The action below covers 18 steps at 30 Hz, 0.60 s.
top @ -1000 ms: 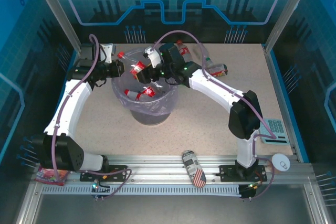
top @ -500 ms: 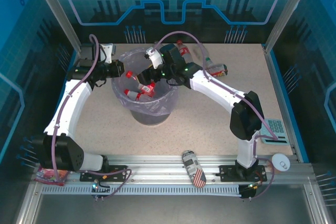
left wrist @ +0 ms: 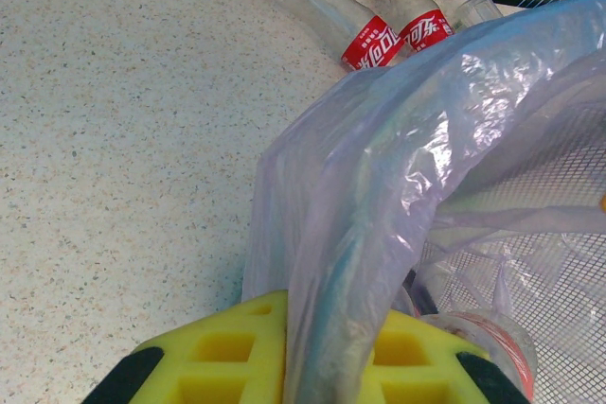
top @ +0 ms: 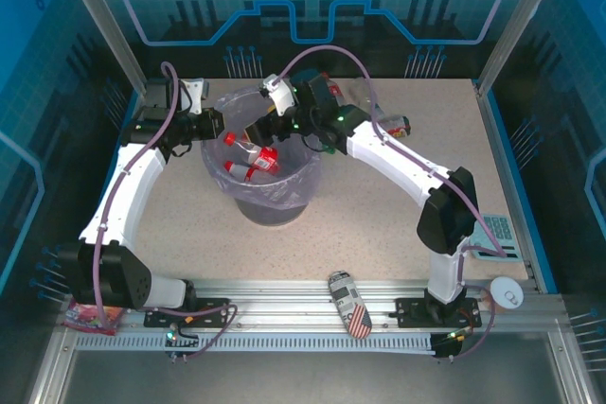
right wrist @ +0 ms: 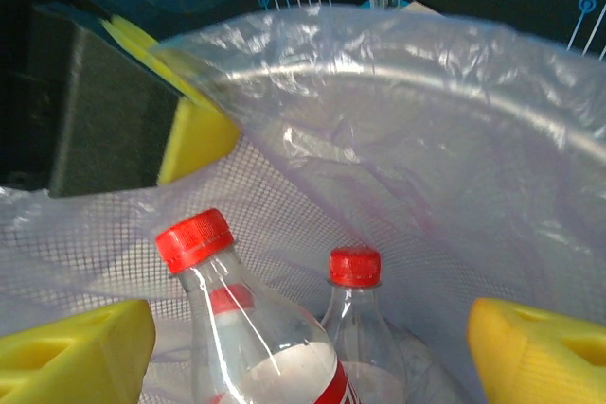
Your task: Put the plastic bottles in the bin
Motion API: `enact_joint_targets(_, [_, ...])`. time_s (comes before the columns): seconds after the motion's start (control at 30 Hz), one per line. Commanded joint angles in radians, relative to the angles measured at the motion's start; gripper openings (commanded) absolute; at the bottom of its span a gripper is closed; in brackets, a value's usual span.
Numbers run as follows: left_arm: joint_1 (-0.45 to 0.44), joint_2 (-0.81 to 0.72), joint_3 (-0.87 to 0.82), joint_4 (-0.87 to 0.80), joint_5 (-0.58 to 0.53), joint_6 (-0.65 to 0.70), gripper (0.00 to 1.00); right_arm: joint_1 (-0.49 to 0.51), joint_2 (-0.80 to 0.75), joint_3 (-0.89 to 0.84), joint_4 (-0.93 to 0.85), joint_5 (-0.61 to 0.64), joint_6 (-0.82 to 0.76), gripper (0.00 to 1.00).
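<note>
Right gripper (top: 258, 130) hung spread open over bin (top: 275, 210), dropped bottles (right wrist: 275, 357) lying inside, left gripper (top: 216, 127) pinched shut on bag (left wrist: 379, 186) rim, remaining bottles (top: 393, 125) lay flat beyond bin, nearer right arm.

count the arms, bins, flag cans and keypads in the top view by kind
arms: 2 (left arm, right arm)
bin: 1
flag can: 1
keypad: 1
total: 5
</note>
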Motion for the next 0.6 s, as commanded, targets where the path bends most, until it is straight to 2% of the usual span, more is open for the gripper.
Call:
enact_joint_targets(0.0, [-0.039, 0.048, -0.058, -0.142, 0.008, 0.051, 0.12, 0.014, -0.063, 0.058, -0.031, 0.009, -0.03, 0.87])
enact_joint_targets(0.37, [-0.037, 0.045, -0.055, -0.141, 0.009, 0.048, 0.12, -0.026, -0.209, 0.002, 0.008, 0.012, -0.022, 0.87])
enact_joint_targets(0.57, [-0.037, 0.046, -0.057, -0.141, 0.009, 0.049, 0.12, -0.091, -0.29, -0.059, 0.0, 0.078, -0.035, 0.89])
